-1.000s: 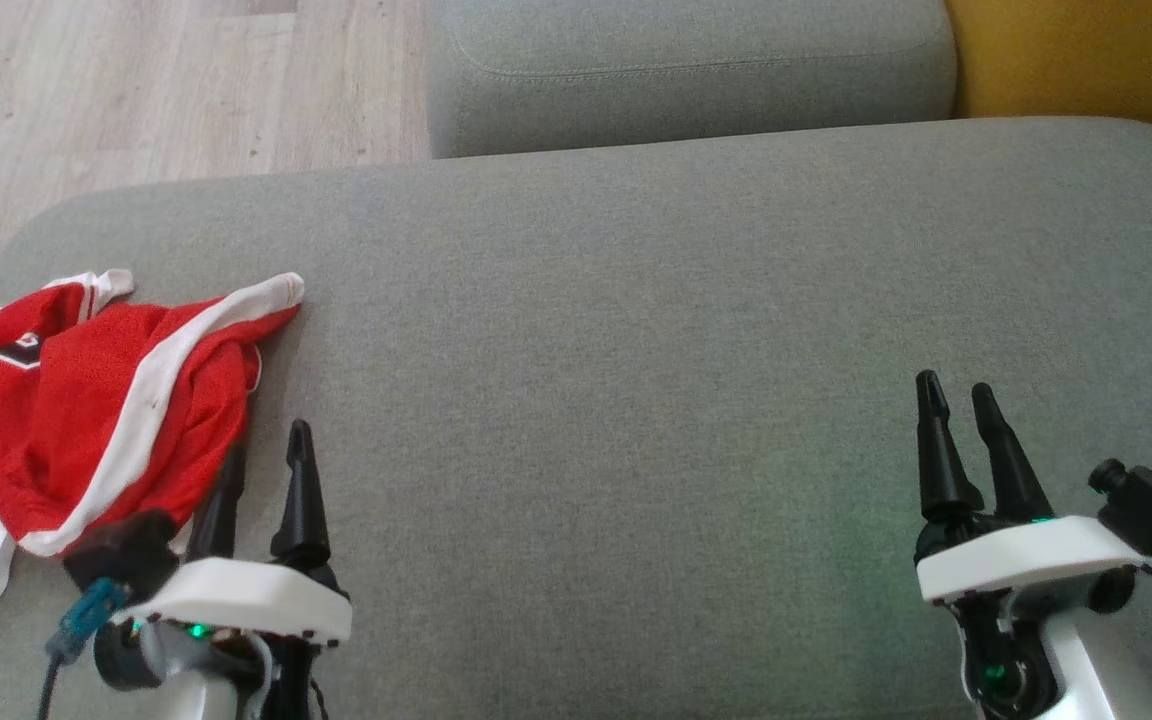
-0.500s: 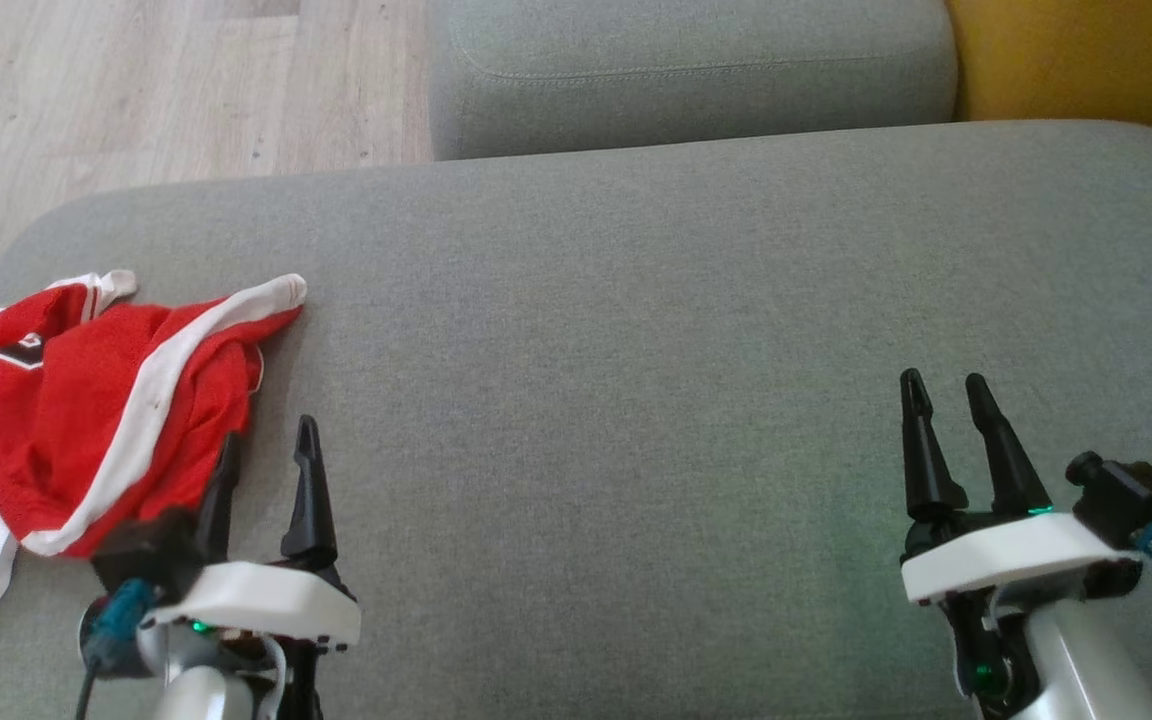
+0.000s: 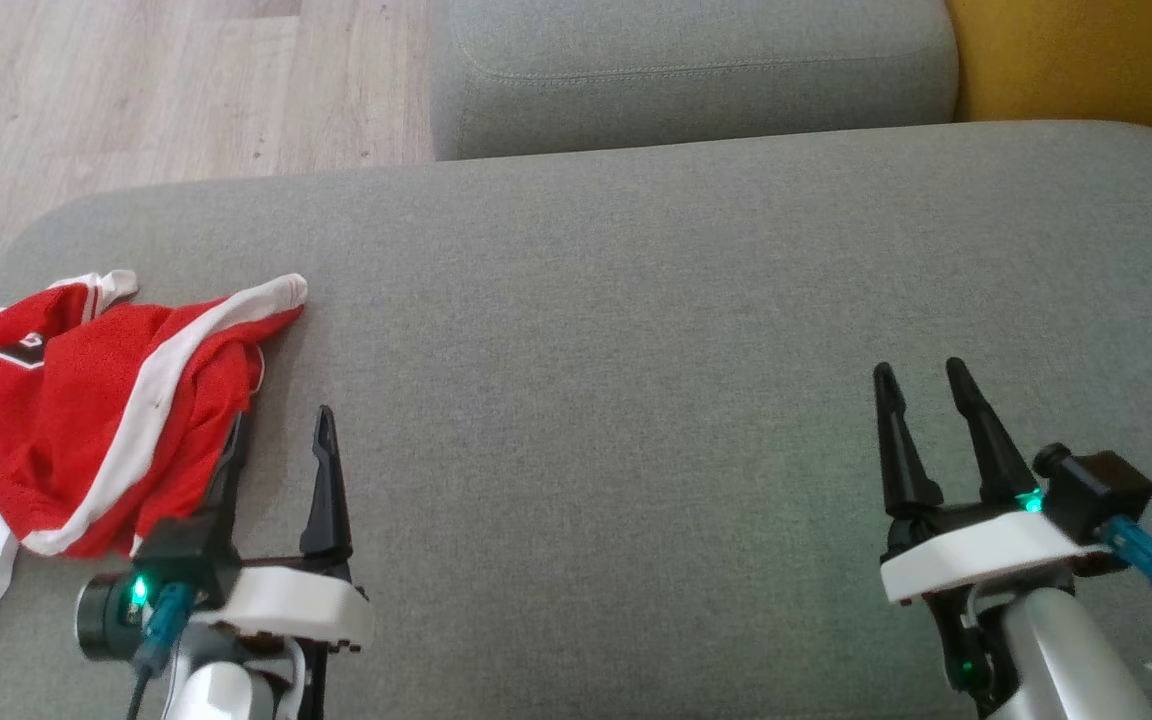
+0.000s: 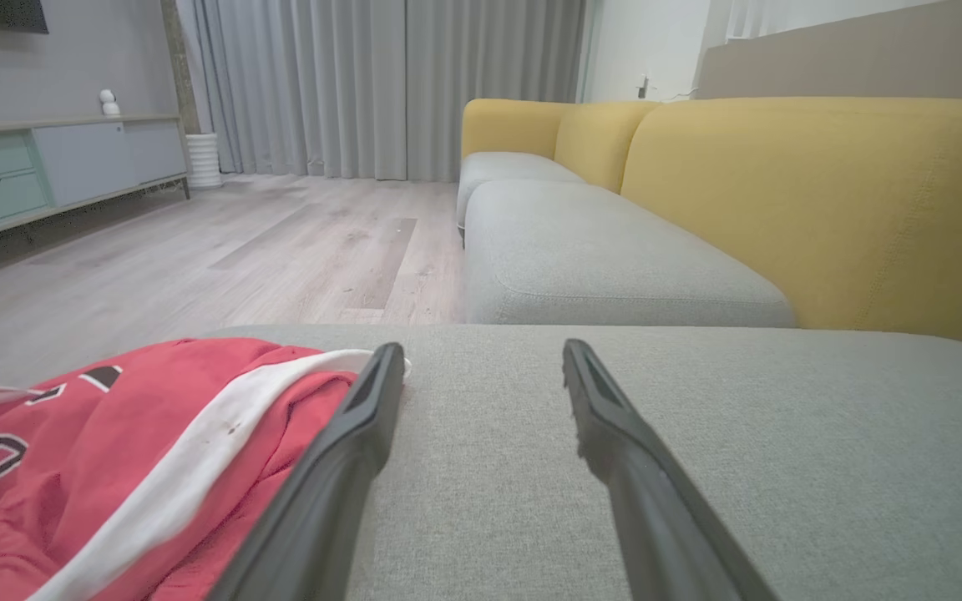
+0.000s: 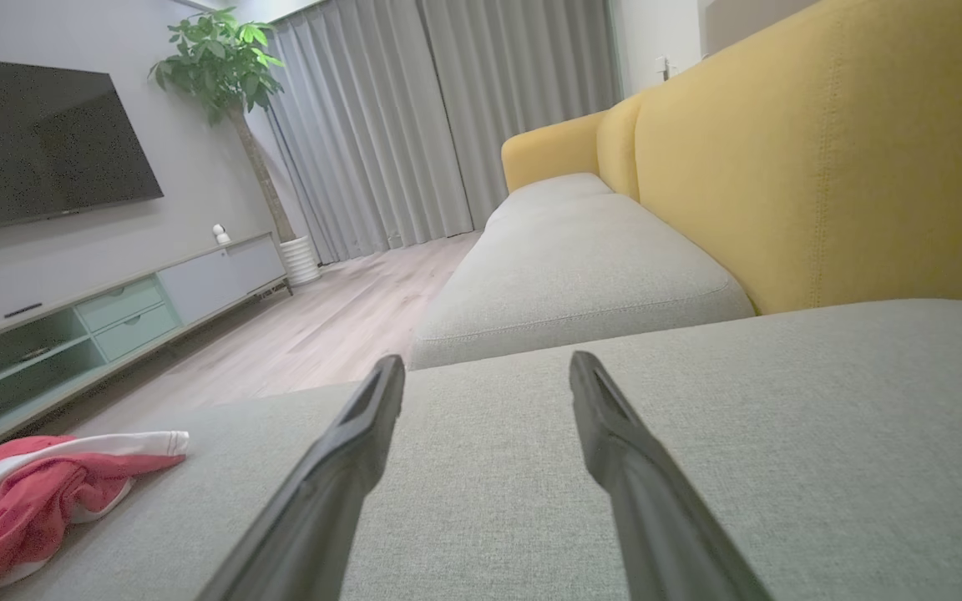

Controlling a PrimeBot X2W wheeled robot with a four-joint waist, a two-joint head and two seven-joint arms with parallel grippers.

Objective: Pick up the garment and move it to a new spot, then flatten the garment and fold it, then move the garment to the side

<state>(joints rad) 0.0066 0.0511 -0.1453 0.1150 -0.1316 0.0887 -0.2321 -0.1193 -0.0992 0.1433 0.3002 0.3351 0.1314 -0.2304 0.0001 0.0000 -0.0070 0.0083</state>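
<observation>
Fingers point(image 3: 326, 480), left, apart beside garment point(image 3: 86, 400); right wrist view adds TV point(image 5: 30, 142), plant point(image 5: 222, 58).

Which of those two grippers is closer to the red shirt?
The left gripper: it sits beside the red shirt; the right gripper is over bare cushion.

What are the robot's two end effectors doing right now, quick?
Left end effector: open, holding nothing, beside the crumpled red-and-white fabric jersey.
Right end effector: open, holding nothing, above the grey fabric sofa cushion.
</observation>
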